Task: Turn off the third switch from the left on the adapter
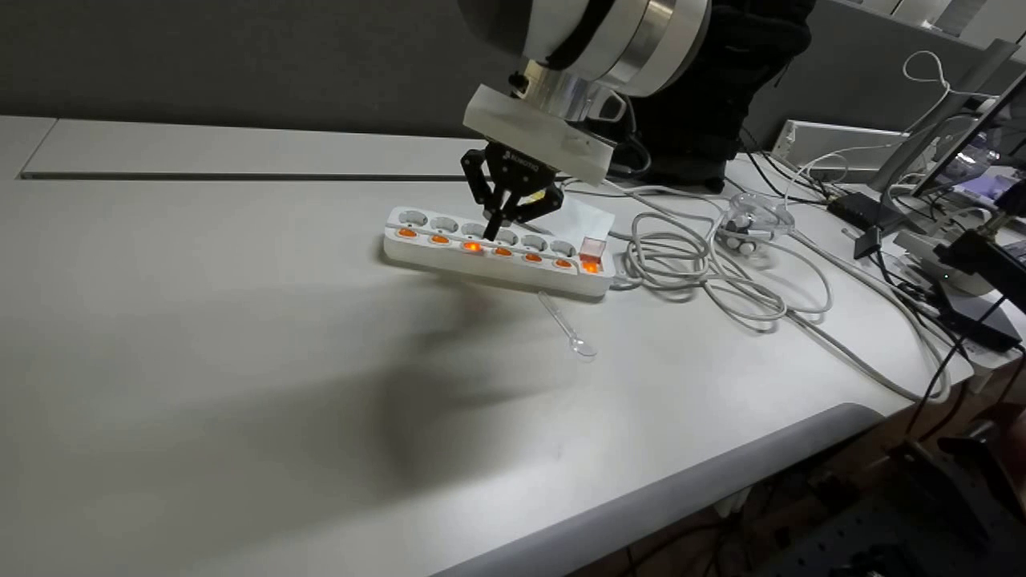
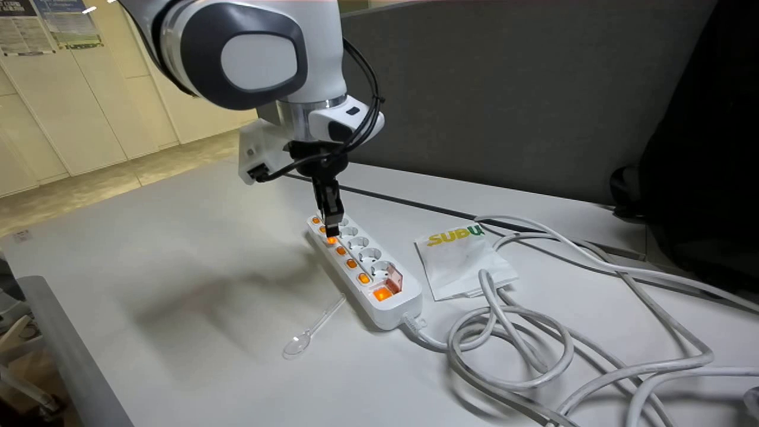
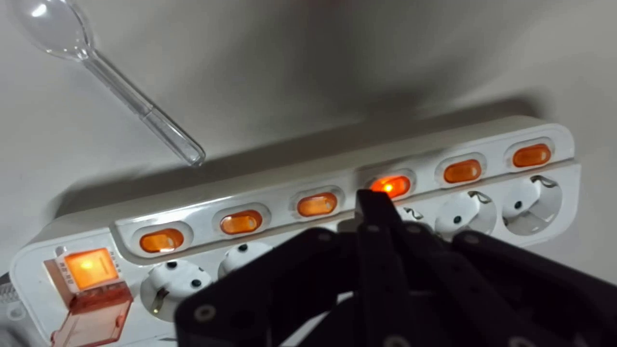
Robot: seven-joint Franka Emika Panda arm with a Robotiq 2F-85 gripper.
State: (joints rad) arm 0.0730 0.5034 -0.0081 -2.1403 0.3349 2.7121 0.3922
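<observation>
a smooth pale grey table [image 1: 200, 320] with a rounded grey edge [image 1: 665, 498] stretched across both exterior views, backed by a dark grey partition [image 1: 240, 64]; a bulky black bag [image 1: 685, 108] stood before it, and in an exterior view two posters [image 2: 24, 29] hung on cream walls [image 2: 53, 118]. on the table lay one long white plastic adapter [image 1: 494, 268] with six round sockets [image 3: 530, 205], six oval orange switches [image 3: 316, 204] and one larger, square orange switch [image 3: 91, 268] beside a raised translucent pink cover [image 3: 94, 320]. the square switch glowed, as did the third switch [image 3: 393, 183] among the ovals, counted from the end away from the looped white cable [image 1: 707, 277]. the black pincer [image 3: 378, 197], its two halves together, hung right at that third switch; whether they touched could not be told. nearby lay one clear plastic spoon [image 1: 567, 324] and one folded white paper [image 2: 468, 267] with yellow and green letters.
</observation>
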